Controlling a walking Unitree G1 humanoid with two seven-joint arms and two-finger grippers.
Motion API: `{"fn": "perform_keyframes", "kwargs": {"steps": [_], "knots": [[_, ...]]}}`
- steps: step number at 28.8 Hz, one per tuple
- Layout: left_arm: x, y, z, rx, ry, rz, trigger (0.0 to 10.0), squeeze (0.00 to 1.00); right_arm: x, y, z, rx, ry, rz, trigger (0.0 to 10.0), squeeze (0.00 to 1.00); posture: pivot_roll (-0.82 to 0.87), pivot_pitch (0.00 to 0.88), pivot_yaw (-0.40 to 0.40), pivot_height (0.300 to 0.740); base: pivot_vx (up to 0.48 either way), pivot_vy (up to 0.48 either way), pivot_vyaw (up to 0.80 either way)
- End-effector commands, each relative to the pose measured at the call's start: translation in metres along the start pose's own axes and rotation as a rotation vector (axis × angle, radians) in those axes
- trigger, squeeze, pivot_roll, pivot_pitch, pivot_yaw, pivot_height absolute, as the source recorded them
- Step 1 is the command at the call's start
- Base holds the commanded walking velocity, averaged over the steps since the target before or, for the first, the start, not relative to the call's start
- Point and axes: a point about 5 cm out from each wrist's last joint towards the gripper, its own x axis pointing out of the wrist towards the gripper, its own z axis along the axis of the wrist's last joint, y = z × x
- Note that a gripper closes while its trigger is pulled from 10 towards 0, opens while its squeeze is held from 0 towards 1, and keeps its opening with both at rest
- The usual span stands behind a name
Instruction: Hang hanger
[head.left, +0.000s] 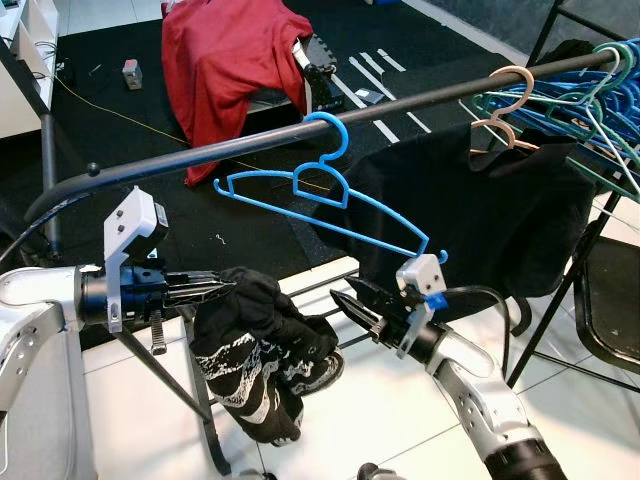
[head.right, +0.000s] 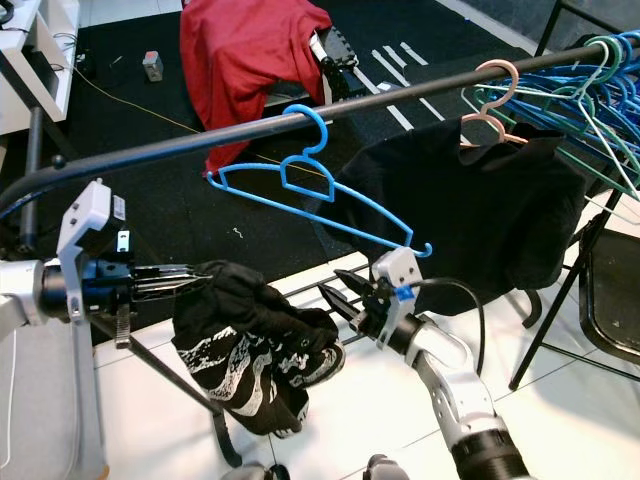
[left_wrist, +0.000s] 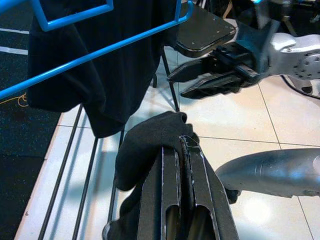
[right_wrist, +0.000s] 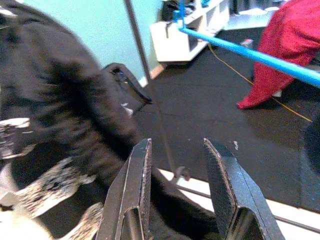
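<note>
The left gripper (head.left: 222, 288) is clamped on a black garment (head.left: 262, 350) hanging below the rail (head.left: 200, 155). The blue hanger (head.left: 330, 190) hangs empty by its hook near the rail's middle. Below the hanger's right tip, the right gripper (head.left: 345, 303) is spread open, holding nothing.

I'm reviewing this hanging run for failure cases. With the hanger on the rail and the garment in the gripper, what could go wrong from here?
The blue hanger hangs tilted on the rail by its hook alone; a bump from the open right gripper just below could swing it or knock it off.

The left gripper is shut on a bunched black garment, which may snag or slide off instead of draping.
</note>
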Motion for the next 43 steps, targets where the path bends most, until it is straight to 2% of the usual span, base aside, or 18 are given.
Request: {"fn": "perform_keyframes", "kwargs": {"steps": [1, 5, 6, 7, 8, 11, 12, 13, 15, 17, 18, 19, 20, 29, 30, 32, 33, 43], "knots": [[0.006, -0.002, -0.005, 0.015, 0.012, 0.014, 0.0, 0.00, 0.001, 0.008, 0.011, -0.028, -0.077, 0.025, 10.0, 0.00, -0.04, 0.196, 0.056, 0.740, 0.000, 0.000, 0.00], [0.013, 0.000, -0.013, 0.024, 0.032, 0.069, 0.0, 0.00, 0.003, 0.014, 0.029, -0.059, -0.164, 0.025, 10.0, 0.00, -0.07, 0.195, 0.065, 0.740, 0.000, 0.000, 0.00], [0.019, 0.003, -0.022, 0.032, 0.058, 0.139, 0.0, 0.00, 0.007, 0.025, 0.048, -0.067, -0.252, 0.045, 10.0, 0.47, -0.07, 0.193, 0.067, 0.740, 0.000, 0.000, 0.00], [0.019, 0.003, -0.022, 0.032, 0.058, 0.139, 0.0, 0.00, 0.007, 0.025, 0.048, -0.067, -0.252, 0.045, 10.0, 0.47, -0.07, 0.193, 0.067, 0.740, 0.000, 0.000, 0.00], [0.022, 0.007, -0.029, 0.031, 0.070, 0.211, 0.0, 0.00, 0.012, 0.034, 0.064, -0.063, -0.335, 0.053, 10.0, 1.00, -0.06, 0.193, 0.066, 0.740, 0.000, 0.000, 0.00], [0.022, 0.007, -0.029, 0.031, 0.070, 0.211, 0.0, 0.00, 0.012, 0.034, 0.064, -0.063, -0.335, 0.053, 10.0, 1.00, -0.06, 0.193, 0.066, 0.740, 0.000, 0.000, 0.00], [0.025, 0.007, -0.033, 0.015, 0.070, 0.243, 0.0, 0.04, 0.018, 0.032, 0.086, -0.065, -0.442, 0.029, 10.0, 1.00, -0.06, 0.191, 0.067, 0.740, 0.000, 0.000, 0.00], [0.025, 0.007, -0.033, 0.015, 0.070, 0.243, 0.0, 0.04, 0.018, 0.032, 0.086, -0.065, -0.442, 0.029, 10.0, 1.00, -0.06, 0.191, 0.067, 0.740, 0.000, 0.000, 0.00], [0.028, 0.005, -0.034, 0.001, 0.030, 0.270, 0.0, 0.00, 0.021, -0.006, 0.109, -0.140, -0.403, -0.143, 10.0, 0.99, -0.07, 0.188, 0.057, 0.740, 0.000, 0.000, 0.00], [0.028, 0.005, -0.034, 0.001, 0.030, 0.270, 0.0, 0.00, 0.021, -0.006, 0.109, -0.140, -0.403, -0.143, 10.0, 0.99, -0.07, 0.188, 0.057, 0.740, 0.000, 0.000, 0.00], [0.029, 0.004, -0.034, -0.001, 0.016, 0.272, 0.0, 0.00, 0.020, -0.019, 0.114, -0.168, -0.369, -0.199, 10.0, 0.77, -0.07, 0.188, 0.055, 0.740, 0.000, 0.000, 0.00], [0.029, 0.004, -0.034, -0.001, 0.016, 0.272, 0.0, 0.00, 0.020, -0.019, 0.114, -0.168, -0.369, -0.199, 10.0, 0.77, -0.07, 0.188, 0.055, 0.740, 0.000, 0.000, 0.00], [0.029, 0.004, -0.033, -0.013, 0.000, 0.279, 0.0, 0.00, 0.014, -0.033, 0.118, -0.199, -0.340, -0.244, 10.0, 0.00, -0.07, 0.190, 0.054, 0.740, 0.000, 0.000, 0.00], [0.030, 0.002, -0.034, -0.033, -0.032, 0.298, 0.0, 0.00, -0.001, -0.059, 0.128, -0.192, -0.328, -0.302, 10.0, 0.00, -0.07, 0.193, 0.054, 0.740, 0.000, 0.000, 0.00], [0.032, 0.002, -0.035, -0.030, -0.033, 0.310, 1.5, 0.00, -0.003, -0.066, 0.126, -0.159, -0.299, -0.289, 10.0, 0.00, -0.07, 0.193, 0.054, 0.740, 0.000, 0.000, 0.00], [0.032, 0.002, -0.035, -0.030, -0.033, 0.310, 1.5, 0.00, -0.003, -0.066, 0.126, -0.159, -0.299, -0.289, 10.0, 0.00, -0.07, 0.193, 0.054, 0.740, 0.000, 0.000, 0.00], [0.034, 0.005, -0.035, -0.018, -0.034, 0.344, 10.0, 0.00, -0.004, -0.073, 0.125, -0.125, -0.271, -0.256, 10.0, 0.00, -0.06, 0.199, 0.054, 0.740, 0.000, 0.000, 0.00], [0.027, 0.015, -0.031, 0.026, -0.039, 0.465, 10.0, 0.00, 0.003, -0.112, 0.127, -0.080, -0.125, -0.121, 10.0, 0.00, -0.05, 0.232, 0.047, 0.740, 0.000, 0.000, 0.00]]}}
